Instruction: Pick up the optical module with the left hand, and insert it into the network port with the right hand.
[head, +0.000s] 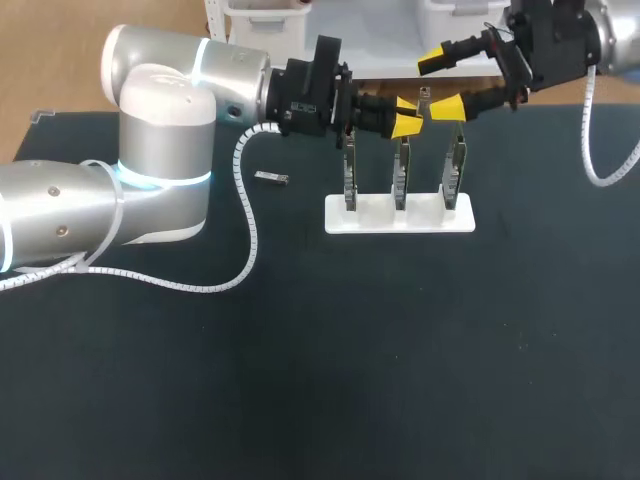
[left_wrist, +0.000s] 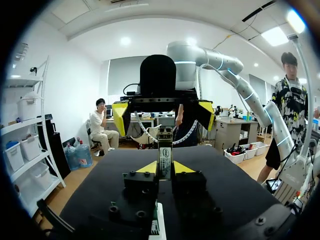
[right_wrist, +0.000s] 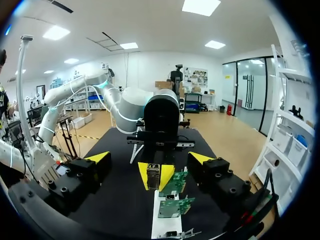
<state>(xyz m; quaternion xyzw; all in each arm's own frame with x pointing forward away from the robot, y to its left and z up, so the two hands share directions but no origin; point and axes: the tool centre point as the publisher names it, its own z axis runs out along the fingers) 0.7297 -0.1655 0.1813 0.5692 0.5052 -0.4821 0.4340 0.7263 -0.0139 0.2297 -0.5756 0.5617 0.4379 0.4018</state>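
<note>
My left gripper (head: 406, 115) is clamped on the optical module (left_wrist: 164, 152), both yellow tips pressing its sides, and holds it in the air above a white stand (head: 375, 216) near the far edge of the dark table (head: 400, 350). The left arm comes in from the side and stretches level across the table to reach this spot. Facing it, my right gripper (head: 440, 85) hangs with its fingers spread wide. One yellow tip sits higher and farther back and the other lower, close beside the left gripper's tips, with nothing held between them. In the left wrist view, the module stands upright between my fingers, with the right gripper's two tips flanking it well out to either side and not touching it. In the right wrist view, the module's front end points toward my open fingers. Three circuit boards (head: 401, 175) stand upright in a row in the stand, directly under the two grippers, and the module is clear of them. A small metal part (head: 271, 178) lies flat on the table beside the left arm, well apart from the stand.
</note>
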